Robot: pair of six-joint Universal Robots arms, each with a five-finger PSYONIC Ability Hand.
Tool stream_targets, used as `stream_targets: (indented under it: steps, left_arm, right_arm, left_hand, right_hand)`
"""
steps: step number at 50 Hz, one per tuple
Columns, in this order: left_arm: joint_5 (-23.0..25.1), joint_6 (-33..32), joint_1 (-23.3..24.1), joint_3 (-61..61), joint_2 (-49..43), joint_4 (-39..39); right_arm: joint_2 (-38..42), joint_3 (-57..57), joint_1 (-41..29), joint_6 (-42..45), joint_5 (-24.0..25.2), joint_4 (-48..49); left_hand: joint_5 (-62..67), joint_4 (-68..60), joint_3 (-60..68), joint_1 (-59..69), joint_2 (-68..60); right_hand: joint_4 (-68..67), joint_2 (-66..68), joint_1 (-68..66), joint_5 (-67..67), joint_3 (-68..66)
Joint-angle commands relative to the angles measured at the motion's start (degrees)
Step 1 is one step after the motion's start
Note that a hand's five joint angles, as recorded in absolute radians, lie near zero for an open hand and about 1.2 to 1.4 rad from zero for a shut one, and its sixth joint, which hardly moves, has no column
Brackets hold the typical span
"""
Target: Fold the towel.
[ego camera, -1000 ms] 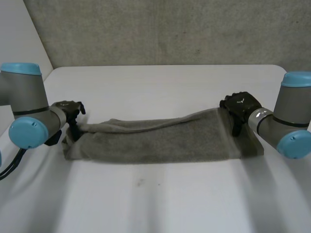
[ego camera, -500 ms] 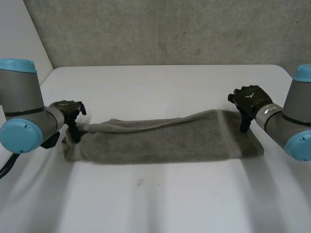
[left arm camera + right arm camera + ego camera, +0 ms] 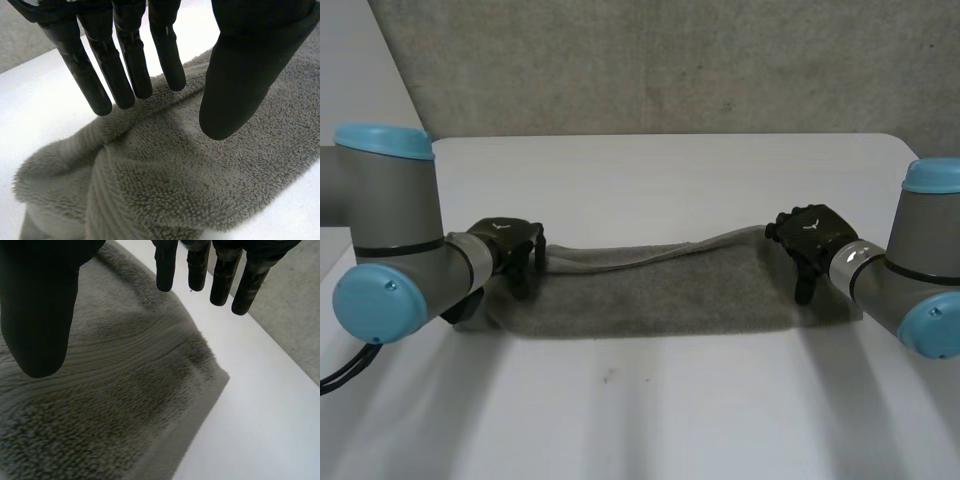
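On the white counter [image 3: 650, 180], at mid-depth, we log one grey towel [image 3: 660, 292], a long strip with its long axis running left to right. We see the left hand [image 3: 510, 252] hanging over the towel's left end and the right hand [image 3: 807, 238] over its right end, so each arm is nearer its own end. Both hands are spread, fingers straight and thumb apart, pinching nothing. Cloth lies just under the fingertips; we cannot tell if they touch it. We judge the next fold runs end to end. Count: one towel, two hands.
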State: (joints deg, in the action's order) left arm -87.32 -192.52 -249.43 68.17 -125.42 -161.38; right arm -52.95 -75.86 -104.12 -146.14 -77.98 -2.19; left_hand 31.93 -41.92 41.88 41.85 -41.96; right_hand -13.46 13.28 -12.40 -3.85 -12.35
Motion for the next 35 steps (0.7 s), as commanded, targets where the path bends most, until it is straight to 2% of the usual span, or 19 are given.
stream_targets:
  steps: [1, 5, 7, 8, 9, 11, 21, 29, 35]
  left_arm:
    - [-0.2, -0.2, 0.0, -6.8, -7.2, 0.2]
    - [-0.6, -0.3, -0.1, -10.7, -10.4, 0.5]
    - [-0.7, -0.3, -0.3, -15.1, -13.1, 0.4]
    - [-0.7, -0.3, -0.3, -15.2, -13.1, 0.4]
    - [-0.9, -0.3, -0.5, -17.5, -14.2, 0.4]
    - [-1.3, -0.3, -0.8, -19.7, -15.1, 0.4]
    - [-2.2, 0.1, -0.5, -21.1, -14.7, 1.1]
    - [-3.3, 0.2, -1.0, -10.5, -7.4, 2.4]
    - [-3.3, 0.1, -5.2, -0.1, 0.4, 1.0]
  right_arm:
    - [0.1, -1.3, 0.0, 0.5, -0.1, 0.0]
    - [0.1, -1.7, 0.2, 0.5, -0.1, 0.0]
    - [0.1, -1.7, 0.3, 0.5, -0.1, 0.0]
    - [0.1, -1.8, 0.3, 0.5, -0.2, 0.0]
    - [0.1, -1.8, 0.3, 0.5, -0.2, 0.0]
    - [0.0, -2.1, 0.3, 0.6, -0.2, 0.0]
    - [-1.0, -2.4, 0.5, 0.6, -0.4, 0.0]
    - [-4.3, -3.6, 0.5, 0.3, -0.2, -0.1]
    - [-7.9, -6.9, 0.8, 0.3, 0.5, 0.0]
  left_hand:
    - [5.5, -5.5, 5.5, 5.5, -5.4]
    - [0.7, -0.8, 0.8, 0.8, -0.7]
    - [-16.8, 16.8, -16.7, -16.7, 16.8]
    - [-16.9, 16.9, -16.9, -16.8, 16.9]
    - [-29.4, 29.4, -29.4, -29.3, 29.4]
    - [-31.7, 31.7, -31.6, -31.6, 31.7]
    - [-31.7, 31.7, -31.7, -31.6, 31.7]
    - [-31.9, 31.9, -31.8, -31.8, 31.9]
    - [-31.9, 31.9, -31.8, -31.8, 31.9]
  right_hand:
    - [-1.3, 1.5, -2.4, -0.9, -2.4]
    - [-1.3, 1.5, -2.4, -0.9, -2.4]
    - [-1.3, 1.5, -2.4, -0.9, -2.4]
    - [-1.3, 1.5, -2.4, -0.9, -2.4]
    - [-1.3, 1.5, -2.4, -0.9, -2.4]
    - [-1.3, 1.5, -2.4, -0.9, -2.4]
    - [-1.2, 1.3, -2.2, -0.8, -2.3]
    - [-1.8, 2.0, -2.9, -1.4, -2.9]
    - [-3.3, 3.5, -4.4, -3.0, -4.5]
